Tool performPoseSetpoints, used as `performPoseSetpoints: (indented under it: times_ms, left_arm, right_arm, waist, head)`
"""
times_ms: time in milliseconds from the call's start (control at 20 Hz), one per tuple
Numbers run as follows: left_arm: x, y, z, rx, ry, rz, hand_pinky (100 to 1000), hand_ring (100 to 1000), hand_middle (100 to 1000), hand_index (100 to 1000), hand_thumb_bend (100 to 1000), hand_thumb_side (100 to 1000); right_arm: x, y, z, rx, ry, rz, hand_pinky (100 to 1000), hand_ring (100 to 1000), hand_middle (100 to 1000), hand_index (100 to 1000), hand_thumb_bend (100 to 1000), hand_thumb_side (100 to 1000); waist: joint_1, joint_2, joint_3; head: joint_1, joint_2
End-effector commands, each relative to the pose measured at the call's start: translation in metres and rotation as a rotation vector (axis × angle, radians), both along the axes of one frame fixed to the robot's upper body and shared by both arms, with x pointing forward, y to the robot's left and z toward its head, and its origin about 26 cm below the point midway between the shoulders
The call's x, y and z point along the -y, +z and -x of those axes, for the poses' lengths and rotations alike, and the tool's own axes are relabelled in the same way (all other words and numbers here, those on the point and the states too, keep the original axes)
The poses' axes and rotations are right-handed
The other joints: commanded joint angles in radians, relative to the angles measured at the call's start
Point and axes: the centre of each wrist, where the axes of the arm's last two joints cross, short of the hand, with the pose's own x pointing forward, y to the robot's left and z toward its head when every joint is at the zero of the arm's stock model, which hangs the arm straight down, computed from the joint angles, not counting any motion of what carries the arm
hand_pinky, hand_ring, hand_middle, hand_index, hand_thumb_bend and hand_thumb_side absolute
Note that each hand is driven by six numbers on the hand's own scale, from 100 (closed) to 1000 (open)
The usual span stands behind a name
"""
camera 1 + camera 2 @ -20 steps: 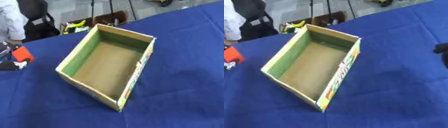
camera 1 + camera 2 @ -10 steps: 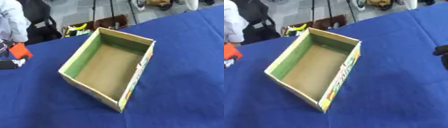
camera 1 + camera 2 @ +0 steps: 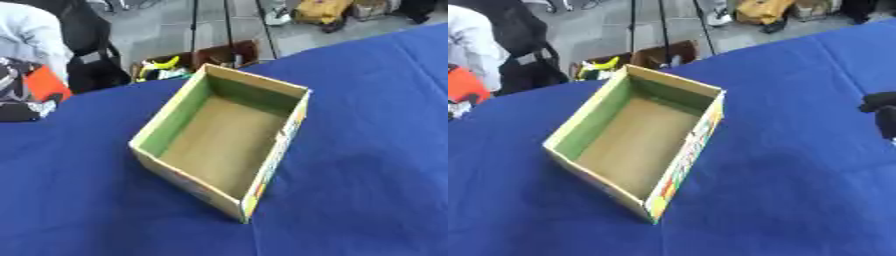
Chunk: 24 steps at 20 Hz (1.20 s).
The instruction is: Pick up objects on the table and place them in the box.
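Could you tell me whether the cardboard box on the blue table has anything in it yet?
Empty. The box stands upright and open-topped, and its brown floor is bare from wall to wall.

The box (image 3: 684,160) bears colourful print on its outer side, but none of it is legible

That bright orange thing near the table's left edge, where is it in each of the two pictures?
Left eye view: the orange thing lies at the far left, upper part, left of the cardboard box, partly wrapped by something dark.
Right eye view: the same orange thing touches the left border, cut off by it.
Shared landmark: the open box, at the centre of the blue tablecloth in both.
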Motion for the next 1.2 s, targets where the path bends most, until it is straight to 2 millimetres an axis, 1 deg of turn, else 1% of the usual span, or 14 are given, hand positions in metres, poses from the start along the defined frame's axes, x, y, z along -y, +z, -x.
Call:
performPoseSetpoints:
  times_ms: [50, 250, 400, 450, 500, 550, 650, 700, 750, 900, 1100, 1200]
  left_arm:
    - [0.025, 0.03, 0.001, 0.062, -0.103, -0.031, 154, 370, 454, 646, 100, 565]
    - [0.069, 0.04, -0.005, 0.086, -0.23, -0.004, 162, 368, 452, 647, 100, 562]
    - [0.098, 0.041, -0.012, 0.086, -0.299, 0.054, 174, 368, 454, 655, 100, 560]
    - [0.107, 0.041, -0.015, 0.077, -0.319, 0.072, 178, 368, 454, 655, 100, 560]
    - [0.114, 0.041, -0.017, 0.068, -0.335, 0.088, 182, 369, 454, 656, 100, 559]
    - [0.119, 0.04, -0.018, 0.058, -0.35, 0.099, 191, 369, 454, 656, 100, 559]
    - [0.128, 0.038, -0.019, 0.036, -0.379, 0.115, 190, 367, 454, 658, 100, 554]
    - [0.131, 0.037, -0.019, 0.024, -0.392, 0.119, 190, 367, 454, 659, 100, 557]
    - [0.134, 0.037, -0.019, 0.015, -0.406, 0.119, 190, 367, 454, 659, 100, 556]
    - [0.144, 0.037, -0.019, -0.007, -0.445, 0.126, 186, 364, 452, 660, 100, 544]
    - [0.161, 0.036, -0.023, -0.033, -0.493, 0.125, 185, 364, 452, 660, 100, 545]
    - [0.171, 0.033, -0.027, -0.053, -0.51, 0.124, 184, 363, 451, 661, 100, 543]
  right_arm:
    - [-0.004, 0.005, 0.005, 0.014, 0.021, -0.005, 886, 883, 678, 782, 223, 785]
    - [-0.007, 0.0, 0.006, -0.005, 0.03, -0.01, 887, 883, 676, 782, 226, 786]
    - [-0.009, -0.002, 0.006, -0.016, 0.037, -0.013, 887, 883, 676, 781, 223, 784]
    - [-0.01, -0.003, 0.007, -0.019, 0.041, -0.014, 887, 884, 676, 781, 222, 784]
    - [-0.011, -0.003, 0.007, -0.022, 0.046, -0.016, 887, 884, 675, 781, 220, 783]
    - [-0.013, -0.003, 0.007, -0.023, 0.053, -0.018, 887, 884, 675, 781, 219, 783]
    - [-0.015, -0.003, 0.008, -0.027, 0.063, -0.018, 888, 884, 675, 781, 220, 780]
    - [-0.016, -0.004, 0.008, -0.03, 0.065, -0.017, 888, 884, 675, 781, 221, 780]
    - [-0.016, -0.004, 0.008, -0.032, 0.066, -0.016, 888, 884, 675, 781, 221, 779]
    - [-0.017, -0.003, 0.009, -0.033, 0.066, -0.018, 888, 885, 674, 781, 222, 778]
    - [-0.017, -0.003, 0.009, -0.03, 0.062, -0.026, 888, 885, 674, 781, 220, 777]
    - [-0.018, -0.002, 0.01, -0.026, 0.065, -0.03, 888, 885, 674, 781, 220, 778]
  waist:
    - [-0.01, -0.033, 0.004]
    - [-0.011, -0.052, 0.007]
    - [-0.01, -0.064, 0.012]
    - [-0.01, -0.068, 0.013]
    - [-0.009, -0.071, 0.014]
    - [-0.008, -0.074, 0.015]
    - [-0.006, -0.076, 0.016]
    - [-0.004, -0.077, 0.016]
    - [-0.003, -0.077, 0.015]
    - [0.001, -0.076, 0.008]
    - [0.003, -0.074, 0.002]
    - [0.001, -0.074, 0.002]
  head:
    - [-0.016, 0.018]
    - [-0.03, 0.038]
    - [-0.036, 0.058]
    - [-0.042, 0.072]
    - [-0.052, 0.093]
    - [-0.063, 0.121]
    - [-0.079, 0.168]
    - [-0.083, 0.181]
    - [-0.084, 0.188]
    - [-0.085, 0.188]
    - [-0.084, 0.167]
    - [-0.085, 0.157]
